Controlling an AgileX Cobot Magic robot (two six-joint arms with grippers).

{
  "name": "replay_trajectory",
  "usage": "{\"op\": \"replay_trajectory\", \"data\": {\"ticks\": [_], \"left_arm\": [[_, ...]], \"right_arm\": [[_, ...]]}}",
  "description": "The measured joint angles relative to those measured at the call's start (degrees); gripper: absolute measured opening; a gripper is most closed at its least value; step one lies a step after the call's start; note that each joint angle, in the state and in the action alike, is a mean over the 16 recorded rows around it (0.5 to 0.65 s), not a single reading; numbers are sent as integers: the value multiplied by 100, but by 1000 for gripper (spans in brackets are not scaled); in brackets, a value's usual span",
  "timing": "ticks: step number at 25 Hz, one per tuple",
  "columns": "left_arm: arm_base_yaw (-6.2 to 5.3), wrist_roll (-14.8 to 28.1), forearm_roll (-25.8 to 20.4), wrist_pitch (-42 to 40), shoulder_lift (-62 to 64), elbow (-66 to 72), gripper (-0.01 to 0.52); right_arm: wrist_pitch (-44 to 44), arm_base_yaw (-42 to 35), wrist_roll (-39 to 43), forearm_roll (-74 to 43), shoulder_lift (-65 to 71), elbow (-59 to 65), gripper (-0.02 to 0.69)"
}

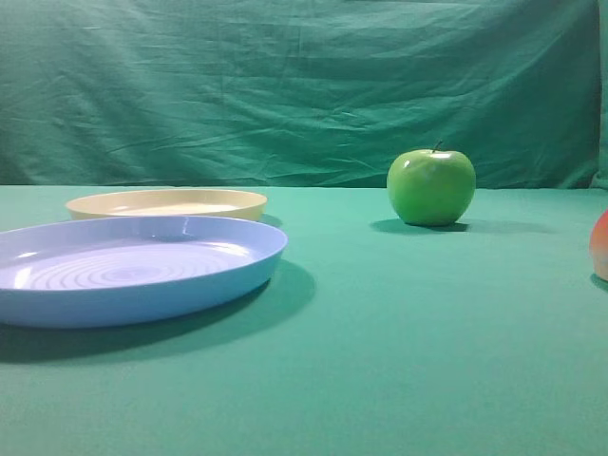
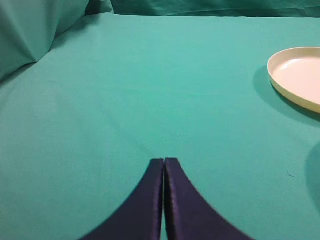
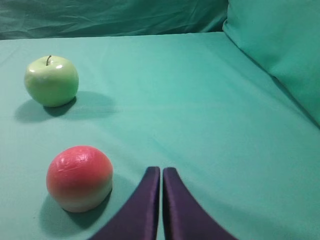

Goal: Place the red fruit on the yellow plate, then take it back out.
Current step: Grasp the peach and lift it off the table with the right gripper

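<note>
The red fruit [image 3: 79, 177] rests on the green cloth, red on top and pale at its base; only its edge [image 1: 599, 244] shows at the right border of the exterior view. My right gripper [image 3: 161, 170] is shut and empty, just right of the fruit and not touching it. The yellow plate [image 1: 166, 203] lies empty at the back left, behind the blue plate. In the left wrist view the yellow plate [image 2: 299, 76] sits at the upper right, well away from my left gripper [image 2: 163, 161], which is shut with nothing in it. Neither gripper shows in the exterior view.
A larger light blue plate [image 1: 133, 269] with concentric ridges lies at the front left. A shiny green apple [image 1: 431, 186] with a stem stands behind the middle, and the apple [image 3: 51, 81] appears far left of my right gripper. Green cloth folds rise at the sides.
</note>
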Motion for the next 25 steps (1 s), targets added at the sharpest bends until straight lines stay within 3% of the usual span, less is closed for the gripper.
{"op": "replay_trajectory", "data": {"ticks": [25], "left_arm": [[0,-8,0,0,0,0,0]], "right_arm": [[-5,0,0,0,0,1,0]]}}
